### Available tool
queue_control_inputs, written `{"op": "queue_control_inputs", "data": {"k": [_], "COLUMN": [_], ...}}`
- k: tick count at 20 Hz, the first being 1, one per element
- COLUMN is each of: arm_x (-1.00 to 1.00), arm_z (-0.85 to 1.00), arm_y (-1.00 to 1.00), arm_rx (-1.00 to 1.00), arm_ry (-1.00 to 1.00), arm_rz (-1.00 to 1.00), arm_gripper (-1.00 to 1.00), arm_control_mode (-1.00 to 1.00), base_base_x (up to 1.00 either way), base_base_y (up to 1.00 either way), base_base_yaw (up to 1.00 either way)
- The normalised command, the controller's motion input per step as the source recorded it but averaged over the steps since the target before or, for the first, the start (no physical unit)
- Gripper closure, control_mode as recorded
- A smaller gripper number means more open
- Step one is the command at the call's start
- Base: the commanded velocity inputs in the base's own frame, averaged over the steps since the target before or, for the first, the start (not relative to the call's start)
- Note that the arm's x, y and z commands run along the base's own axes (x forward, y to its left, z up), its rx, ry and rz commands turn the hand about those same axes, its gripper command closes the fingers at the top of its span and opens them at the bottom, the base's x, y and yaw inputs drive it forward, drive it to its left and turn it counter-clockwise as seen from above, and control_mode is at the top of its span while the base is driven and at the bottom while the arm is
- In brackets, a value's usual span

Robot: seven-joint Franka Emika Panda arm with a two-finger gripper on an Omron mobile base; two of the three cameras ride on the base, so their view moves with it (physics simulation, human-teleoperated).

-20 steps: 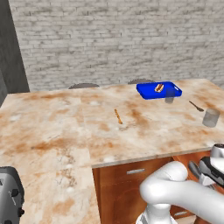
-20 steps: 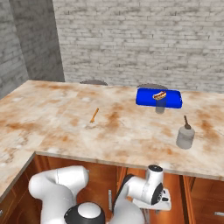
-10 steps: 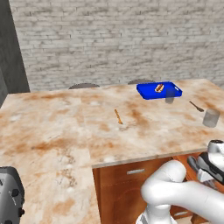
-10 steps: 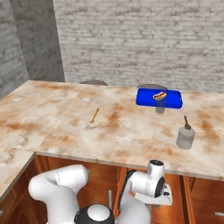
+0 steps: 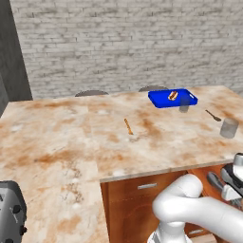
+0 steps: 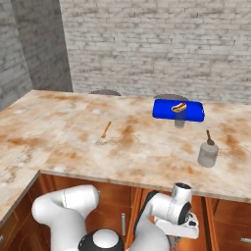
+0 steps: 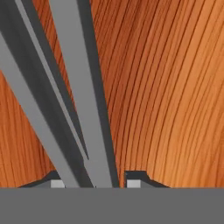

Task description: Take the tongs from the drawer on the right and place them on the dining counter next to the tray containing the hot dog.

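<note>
The tongs [image 7: 65, 100] lie on the reddish wooden floor of the drawer [image 7: 175, 87], their two grey arms running from the upper left of the hand view down to the bottom centre, where they pass between the gripper [image 7: 94, 181] fingertips. The jaws stand on either side of the metal with a little gap on the right, so I cannot tell whether they have the tongs gripped or are only around them. In the right base view the hand hangs low at the bottom centre, below the edge of the dining counter [image 6: 122, 147]; in the left base view it sits at the lower right edge. Up on that counter, in the upper right of both base views, the blue tray [image 6: 193, 112] holds the hot dog [image 6: 178, 106], with a small glass [image 6: 180, 120] touching its near side, a grey cup with a brown-handled utensil [image 6: 208, 153] nearer, and an orange stick [image 6: 106, 130] well apart to the left. As I judge it, the task is at the pickup: the lift and the placing beside the tray are all left.
</note>
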Motion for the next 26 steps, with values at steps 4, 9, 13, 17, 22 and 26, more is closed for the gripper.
{"op": "queue_control_inputs", "data": {"k": [4, 9, 13, 17, 22, 26], "arm_x": [-0.59, -0.79, -0.68, -0.70, -0.59, -0.19], "arm_z": [0.13, 0.45, 0.82, 0.99, 1.00, 1.00], "arm_y": [0.00, 0.00, 0.00, 0.00, 0.00, 0.11], "arm_rx": [0.00, 0.00, 0.00, 0.00, 0.00, 0.00], "arm_ry": [0.00, 0.00, -0.03, -0.02, -0.02, -0.13], "arm_rz": [0.00, -0.01, -0.01, -0.01, -0.01, -0.02], "arm_gripper": [1.00, 1.00, 1.00, 1.00, 1.00, 1.00], "arm_control_mode": [-1.00, -1.00, -1.00, -1.00, -1.00, -1.00], "base_base_x": [0.00, 0.00, 0.00, 0.00, 0.00, 0.00], "base_base_y": [0.00, 0.00, 0.00, 0.00, 0.00, 0.00], "base_base_yaw": [0.00, 0.00, 0.00, 0.00, 0.00, 0.00]}}
